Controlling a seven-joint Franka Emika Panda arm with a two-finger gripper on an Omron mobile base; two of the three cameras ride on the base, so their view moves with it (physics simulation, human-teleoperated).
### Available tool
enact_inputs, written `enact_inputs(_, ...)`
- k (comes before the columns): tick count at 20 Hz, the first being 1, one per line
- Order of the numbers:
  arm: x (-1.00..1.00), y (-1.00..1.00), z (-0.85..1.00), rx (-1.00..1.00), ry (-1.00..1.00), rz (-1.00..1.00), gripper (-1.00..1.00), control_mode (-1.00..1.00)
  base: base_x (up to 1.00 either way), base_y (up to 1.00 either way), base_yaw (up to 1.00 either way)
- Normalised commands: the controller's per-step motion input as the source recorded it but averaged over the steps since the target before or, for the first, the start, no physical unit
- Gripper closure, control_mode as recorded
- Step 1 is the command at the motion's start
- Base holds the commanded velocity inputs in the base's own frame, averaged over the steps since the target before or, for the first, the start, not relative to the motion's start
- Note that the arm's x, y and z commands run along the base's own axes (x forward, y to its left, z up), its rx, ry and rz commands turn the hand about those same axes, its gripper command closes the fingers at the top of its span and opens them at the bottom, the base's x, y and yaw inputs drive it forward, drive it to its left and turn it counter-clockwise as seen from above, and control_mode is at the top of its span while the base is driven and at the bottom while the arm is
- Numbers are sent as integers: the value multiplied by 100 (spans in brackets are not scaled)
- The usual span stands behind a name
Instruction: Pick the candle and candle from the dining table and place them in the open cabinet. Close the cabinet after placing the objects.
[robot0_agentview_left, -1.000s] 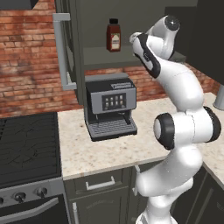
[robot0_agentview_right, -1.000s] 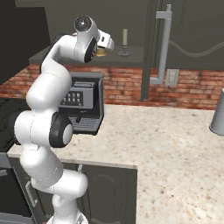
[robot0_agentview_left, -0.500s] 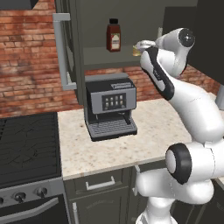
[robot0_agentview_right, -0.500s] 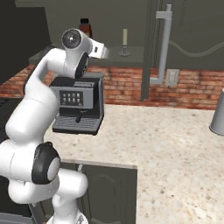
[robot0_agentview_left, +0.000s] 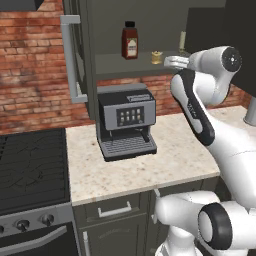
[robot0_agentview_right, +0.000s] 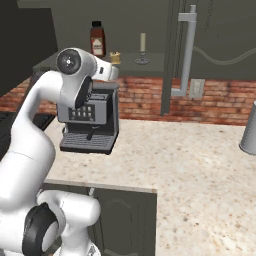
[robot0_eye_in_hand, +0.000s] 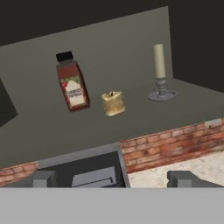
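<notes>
Gaping wide, pincer (robot0_eye_in_hand: 112, 178) empty, squat candle (robot0_eye_in_hand: 113, 103) and stick candle (robot0_eye_in_hand: 160, 72) apart on cabinet shelf (robot0_eye_in_hand: 131, 127)

Arm (robot0_agentview_left: 227, 150): glossy white rounded shells are seen, built up in thick curved segments.
Joints (robot0_agentview_left: 216, 226): black rings are set between the segments, with round grey end caps.
Upper link (robot0_agentview_left: 192, 105): a black band is run along the white casing.
Joint cap (robot0_agentview_right: 68, 61): a grey disc is ringed in black.
Fingertips (robot0_eye_in_hand: 189, 178): two small dark grey blocks are shown.
</notes>
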Motion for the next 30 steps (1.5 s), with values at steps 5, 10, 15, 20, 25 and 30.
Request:
enact_inputs(5, -66, 0, 0, 4, 0, 0, -100, -100, 0, 0, 0)
enact_inputs(10, -71, 0, 0, 3, 0, 0, -100, -100, 0, 0, 0)
enact_inputs(15, -82, 2, 7, 3, 0, 0, -100, -100, 0, 0, 0)
enact_inputs(20, -81, 0, 21, 10, -4, -2, -100, -100, 0, 0, 0)
enact_inputs(25, -61, 0, 29, 12, -7, -3, -100, -100, 0, 0, 0)
enact_inputs(30, -57, 0, 33, 8, -10, 0, -100, -100, 0, 0, 0)
